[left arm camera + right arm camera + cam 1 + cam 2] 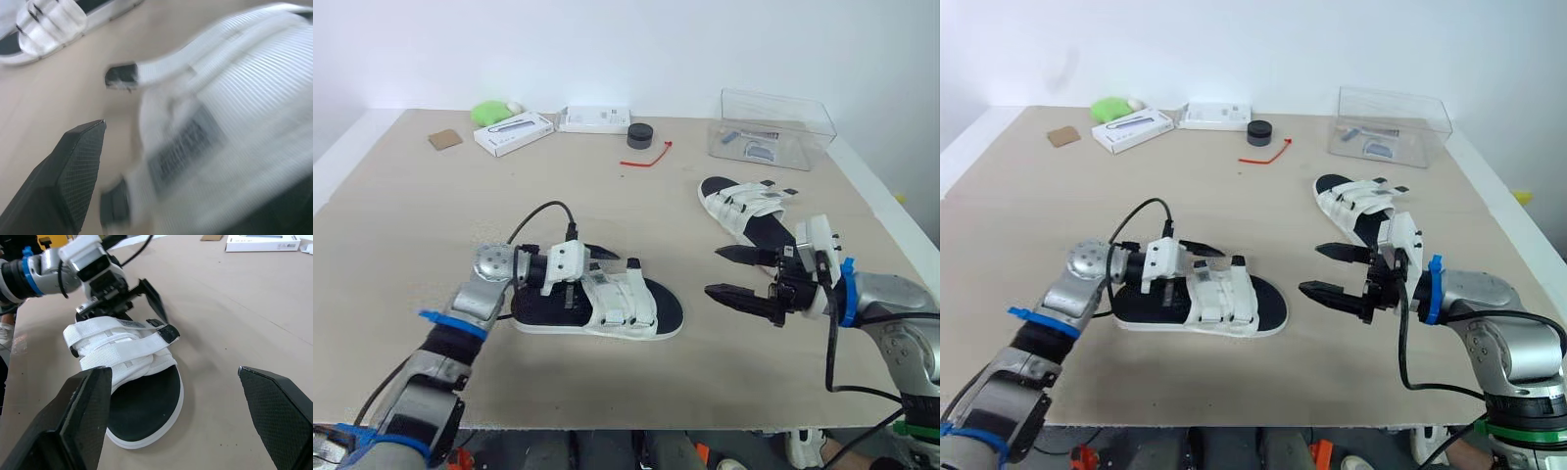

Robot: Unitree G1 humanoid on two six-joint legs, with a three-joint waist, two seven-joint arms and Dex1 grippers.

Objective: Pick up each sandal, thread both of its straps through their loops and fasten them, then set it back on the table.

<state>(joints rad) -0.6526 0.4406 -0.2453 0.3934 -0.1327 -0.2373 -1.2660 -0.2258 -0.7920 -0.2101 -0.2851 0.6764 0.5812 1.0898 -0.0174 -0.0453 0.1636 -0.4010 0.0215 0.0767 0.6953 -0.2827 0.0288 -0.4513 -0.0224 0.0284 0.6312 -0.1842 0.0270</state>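
A white-strapped sandal with a black footbed [607, 305] lies near the table's front. My left gripper [597, 266] is at its heel-side straps, open. One black finger [68, 186] is beside the straps and the white strap [234, 112] fills the gap; the other finger is hidden. A black strap tab [633, 262] sticks up. My right gripper [713, 271] hovers open to the right of this sandal's toe, with nothing between its fingers. The second sandal [744, 208] lies farther back on the right, behind the right gripper.
Along the back of the table [411, 245] are a clear plastic box [773, 127], a red tie [648, 159], a black round cap [640, 135], two white boxes [514, 132], a green object [489, 112] and a brown square [444, 139].
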